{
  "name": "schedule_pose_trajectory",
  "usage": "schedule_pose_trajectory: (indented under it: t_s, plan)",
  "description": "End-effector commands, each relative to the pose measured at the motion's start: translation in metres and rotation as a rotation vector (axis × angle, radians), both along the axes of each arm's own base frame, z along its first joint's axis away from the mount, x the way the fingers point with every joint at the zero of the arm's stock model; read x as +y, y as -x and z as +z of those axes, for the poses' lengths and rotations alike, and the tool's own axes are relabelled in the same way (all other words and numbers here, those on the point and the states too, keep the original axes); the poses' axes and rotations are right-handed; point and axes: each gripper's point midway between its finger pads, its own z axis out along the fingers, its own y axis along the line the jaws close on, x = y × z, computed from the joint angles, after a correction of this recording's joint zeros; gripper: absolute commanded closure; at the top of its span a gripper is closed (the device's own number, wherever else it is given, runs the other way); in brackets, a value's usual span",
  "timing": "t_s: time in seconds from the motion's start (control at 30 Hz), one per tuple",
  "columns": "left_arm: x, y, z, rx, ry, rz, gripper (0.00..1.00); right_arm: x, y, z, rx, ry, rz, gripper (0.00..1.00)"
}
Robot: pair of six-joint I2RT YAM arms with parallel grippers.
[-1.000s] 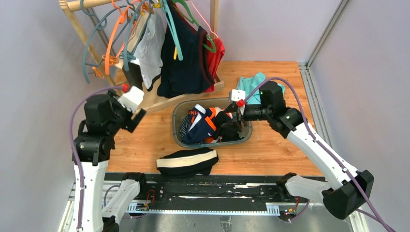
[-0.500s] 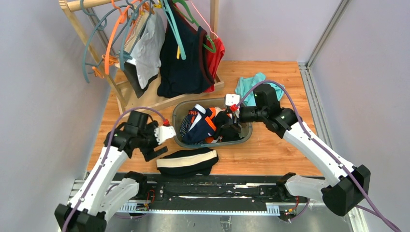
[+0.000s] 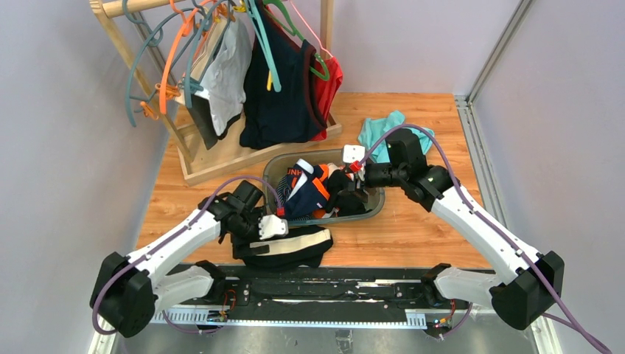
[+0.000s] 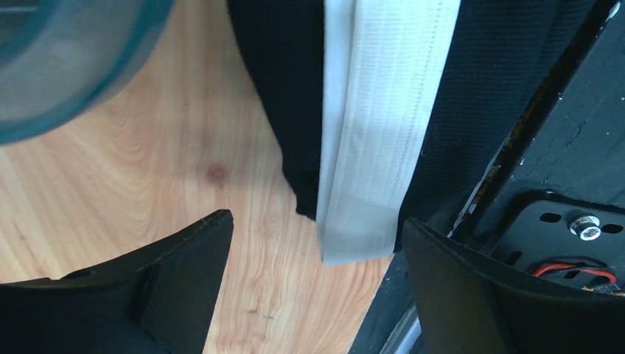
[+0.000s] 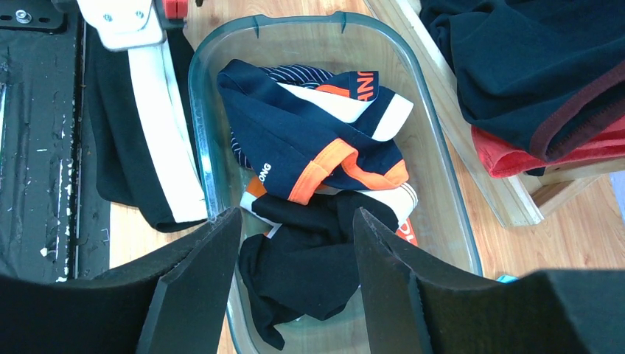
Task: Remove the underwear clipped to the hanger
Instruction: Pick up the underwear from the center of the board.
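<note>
Our left gripper [image 4: 315, 225] dropped to the fallen briefs [image 3: 295, 247], gaping empty like our right gripper [image 5: 296, 217]; upper-left underwear [image 3: 225, 70] still hangs clipped.

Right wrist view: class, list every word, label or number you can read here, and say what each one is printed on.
"ONG": white letters on the navy briefs in the tub, next to the orange trim; the word may start under the fold.
Orange letters on the navy fabric further up the pile: cut off by a fold, reading about "UNH".
Nothing else in this view carries text.
</note>
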Motion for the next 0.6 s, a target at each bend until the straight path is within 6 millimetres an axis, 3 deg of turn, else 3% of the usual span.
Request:
schedule_pose_trajectory:
  t_s: [0.0,0.1,0.27,0.33,0.47,0.57]
  plan:
    - [-0.008,-0.005,-0.014,-0.022,-0.023,-0.035,0.12,0.002,0.004,-0.004,-0.013,0.010,0.017,0.41]
    - [-0.009,-0.002,-0.025,-0.003,-0.053,-0.048,0.17,0.002,0.005,-0.003,-0.019,0.008,0.019,0.41]
    - [-0.006,0.004,-0.034,0.017,-0.064,-0.033,0.36,0.000,0.004,-0.003,-0.029,0.011,0.017,0.41]
    - [-0.008,0.007,-0.034,0.019,-0.045,-0.029,0.50,0.000,0.004,-0.002,-0.030,0.011,0.015,0.41]
    - [-0.011,0.000,-0.021,-0.034,-0.018,-0.026,0.88,0.000,0.004,-0.003,-0.029,0.014,0.015,0.41]
    - [-0.014,-0.002,-0.003,-0.054,0.003,-0.028,0.98,0.000,0.003,-0.003,-0.032,0.016,0.009,0.41]
